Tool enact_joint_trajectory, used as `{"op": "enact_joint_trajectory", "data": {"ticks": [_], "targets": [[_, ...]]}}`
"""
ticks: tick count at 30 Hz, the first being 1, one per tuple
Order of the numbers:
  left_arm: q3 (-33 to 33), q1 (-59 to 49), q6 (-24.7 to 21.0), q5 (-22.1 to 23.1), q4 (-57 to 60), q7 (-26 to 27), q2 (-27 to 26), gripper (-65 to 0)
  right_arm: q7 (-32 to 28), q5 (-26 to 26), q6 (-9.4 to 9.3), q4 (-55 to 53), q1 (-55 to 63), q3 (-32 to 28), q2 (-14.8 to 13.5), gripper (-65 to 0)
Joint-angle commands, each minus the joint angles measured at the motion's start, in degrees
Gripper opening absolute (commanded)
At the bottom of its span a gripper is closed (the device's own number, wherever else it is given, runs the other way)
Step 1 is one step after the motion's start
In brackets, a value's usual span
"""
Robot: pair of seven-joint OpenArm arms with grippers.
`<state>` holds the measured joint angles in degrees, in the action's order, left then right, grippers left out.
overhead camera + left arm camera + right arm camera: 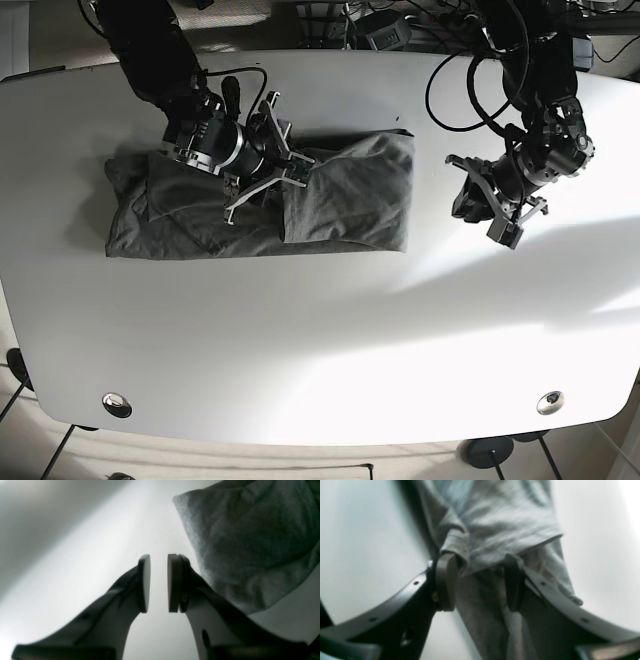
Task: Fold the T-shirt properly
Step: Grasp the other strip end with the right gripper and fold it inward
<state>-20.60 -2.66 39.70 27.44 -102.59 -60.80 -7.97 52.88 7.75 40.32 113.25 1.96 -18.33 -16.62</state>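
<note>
The tabletop [320, 330] fills most of the base view, white and bare through its lower half. The shirt [350, 195] lies across the upper left part of the frame as a long grey band, flat at its right end and bunched in loose lumps at its left end.

The right pincer [290, 172] sits over the middle of the band. In its wrist view the jaws stand wide apart with a fold of cloth lying between them, seemingly not pinched. To do this step well, I judge it should close on one clean edge, not on a wad, then lift just enough to carry the layer over without dragging the cloth beneath.

The left pincer [497, 205] hangs at the right of the frame, apart from the shirt, its jaws slightly parted and empty. It could usefully come in to pin the flat end.
</note>
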Motion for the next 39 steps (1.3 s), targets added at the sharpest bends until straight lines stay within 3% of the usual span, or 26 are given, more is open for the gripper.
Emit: {"op": "enact_joint_trajectory", "data": {"ticks": [1, 3, 5, 7, 12, 18, 21, 23, 25, 27, 28, 29, 34, 39], "targets": [[3.8, 2.2, 0.2, 0.8, -0.8, 1.0, -0.3, -55.3, -0.6, 10.7, -0.32, 1.1, -0.9, 11.4, 2.0, -35.4], [9.1, 3.7, -0.2, 0.8, -0.6, 1.0, -0.3, -55.3, 0.6, 22.7, -0.32, -1.4, -1.2, 22.2, 4.7, -35.2], [12.8, 4.6, -0.2, 0.8, -0.5, 1.1, -0.3, -55.3, 4.8, 28.3, -0.32, -4.7, -3.7, 27.1, 6.1, -35.2], [16.7, 5.1, -0.2, 0.8, 1.0, 1.1, -0.2, -55.3, 7.8, 30.4, -0.32, -9.5, -6.0, 28.3, 8.0, -35.2], [18.4, 5.2, -0.2, 0.8, 3.3, 1.1, 1.2, -55.3, 7.7, 30.5, -0.32, -22.0, -8.6, 28.1, 11.5, -35.2], [18.2, 4.8, -0.2, 0.8, 3.0, 1.1, -0.6, -55.3, 7.6, 30.3, -0.32, -32.9, -13.3, 28.2, 15.4, -35.2], [16.5, 4.8, 0.0, 0.8, 2.9, 1.1, -0.7, -55.3, 3.8, 30.2, -0.32, -40.4, -16.0, 27.0, 15.5, -35.2], [13.0, 4.8, 0.1, 0.8, 3.1, 1.1, -0.6, -55.3, 0.0, 30.6, -0.32, -44.4, -18.1, 21.7, 15.2, -35.8], [11.1, 4.8, 0.1, 0.8, 3.2, 1.1, -0.6, -55.3, 0.0, 30.7, -0.32, -45.1, -18.8, 20.7, 15.2, -37.7], [10.1, 4.8, 0.1, 0.9, 3.0, 1.1, -0.6, -55.3, -0.1, 30.4, -0.32, -45.6, -19.0, 20.7, 15.4, -48.5], [9.9, 4.8, 0.1, 0.9, 2.9, 1.1, -0.6, -55.3, -0.3, 30.3, -0.32, -46.5, -19.1, 20.8, 15.4, -59.3], [9.9, 4.9, 0.1, 0.9, 3.1, 1.1, -0.6, -55.3, -0.3, 30.3, -0.32, -46.9, -20.0, 20.8, 15.4, -63.1], [8.8, 4.8, 0.2, 1.0, 3.0, 1.1, -0.7, -55.3, -0.3, 30.3, -0.32, -46.4, -23.1, 21.0, 15.1, -62.1], [9.0, 4.8, 0.2, 1.1, 2.9, 1.1, -0.5, -55.3, -0.6, 30.2, -0.32, -46.5, -24.8, 21.4, 12.5, -61.7]]}}
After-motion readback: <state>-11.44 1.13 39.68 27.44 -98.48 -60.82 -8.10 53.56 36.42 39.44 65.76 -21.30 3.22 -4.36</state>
